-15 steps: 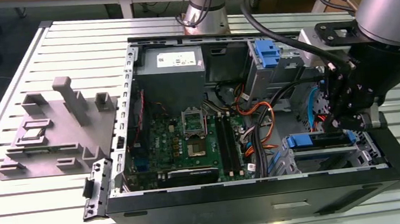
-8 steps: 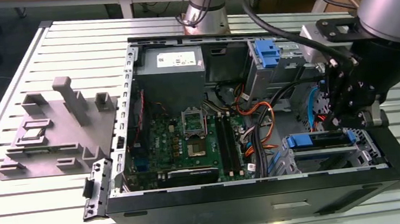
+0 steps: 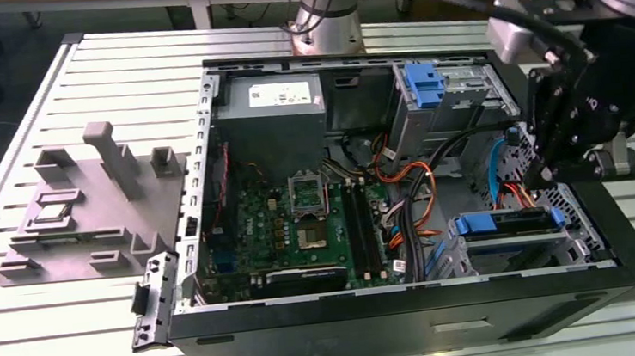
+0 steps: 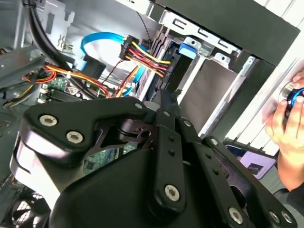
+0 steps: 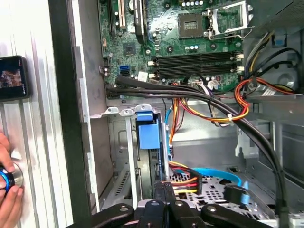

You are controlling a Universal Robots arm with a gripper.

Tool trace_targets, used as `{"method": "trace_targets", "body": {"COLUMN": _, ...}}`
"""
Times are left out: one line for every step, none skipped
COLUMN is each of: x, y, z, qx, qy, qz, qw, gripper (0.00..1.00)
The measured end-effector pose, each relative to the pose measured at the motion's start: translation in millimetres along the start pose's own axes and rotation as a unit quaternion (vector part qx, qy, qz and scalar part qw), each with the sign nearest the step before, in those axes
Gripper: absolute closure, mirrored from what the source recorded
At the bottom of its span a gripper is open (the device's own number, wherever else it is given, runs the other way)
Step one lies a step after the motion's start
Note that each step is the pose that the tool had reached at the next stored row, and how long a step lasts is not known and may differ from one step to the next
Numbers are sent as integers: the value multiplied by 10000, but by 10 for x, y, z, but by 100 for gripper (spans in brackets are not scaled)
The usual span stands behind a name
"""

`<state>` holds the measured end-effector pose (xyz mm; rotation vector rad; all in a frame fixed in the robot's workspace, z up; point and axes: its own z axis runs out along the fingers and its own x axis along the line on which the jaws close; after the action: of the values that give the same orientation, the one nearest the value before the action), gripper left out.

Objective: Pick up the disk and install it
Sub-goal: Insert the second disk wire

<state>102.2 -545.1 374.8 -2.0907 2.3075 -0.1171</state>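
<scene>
Black metal hand [image 3: 559, 176] hangs over the open computer case's right side in the exterior view, jaws seemingly closed together with nothing between them. Just beyond its tips, the blue-framed disk [image 3: 506, 222] sits in the grey steel bay by the near wall [image 3: 420, 294], hemmed by orange and blue cables [image 5: 209, 111]. Ribbed aluminium table [image 3: 67, 338] lies outside.

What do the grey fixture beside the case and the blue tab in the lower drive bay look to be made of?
The grey fixture looks like matte moulded or printed plastic: uniform dull grey, blocky posts, no shine. The blue tab looks like smooth plastic too, evenly coloured with a soft sheen. The drive bay around it appears to be bare sheet metal, pale grey and perforated.
</scene>
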Motion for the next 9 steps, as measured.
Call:
{"method": "trace_targets", "body": {"x": -10, "y": 0, "z": -15, "qx": 0, "qy": -1, "qz": 1, "qw": 10000, "gripper": 90}}
{"method": "trace_targets", "body": {"x": -24, "y": 1, "z": -22, "qx": 0, "qy": 0, "qz": 2, "qw": 10000, "gripper": 90}}
{"method": "trace_targets", "body": {"x": -47, "y": 3, "z": -24, "qx": 0, "qy": 6, "qz": 3, "qw": 10000, "gripper": 90}}
{"method": "trace_targets", "body": {"x": -79, "y": 7, "z": -25, "qx": 2, "qy": 26, "qz": 2, "qw": 10000, "gripper": 90}}
{"method": "trace_targets", "body": {"x": -115, "y": 10, "z": -27, "qx": 4, "qy": 47, "qz": 0, "qw": 10000, "gripper": 90}}
{"method": "trace_targets", "body": {"x": -148, "y": 13, "z": -28, "qx": 6, "qy": 60, "qz": -1, "qw": 10000, "gripper": 90}}
{"method": "trace_targets", "body": {"x": -176, "y": 16, "z": -30, "qx": 7, "qy": 68, "qz": -1, "qw": 10000, "gripper": 90}}
{"method": "trace_targets", "body": {"x": -197, "y": 17, "z": -30, "qx": 7, "qy": 68, "qz": -2, "qw": 10000, "gripper": 90}}
{"method": "trace_targets", "body": {"x": -218, "y": 20, "z": -31, "qx": 7, "qy": 68, "qz": -1, "qw": 10000, "gripper": 90}}
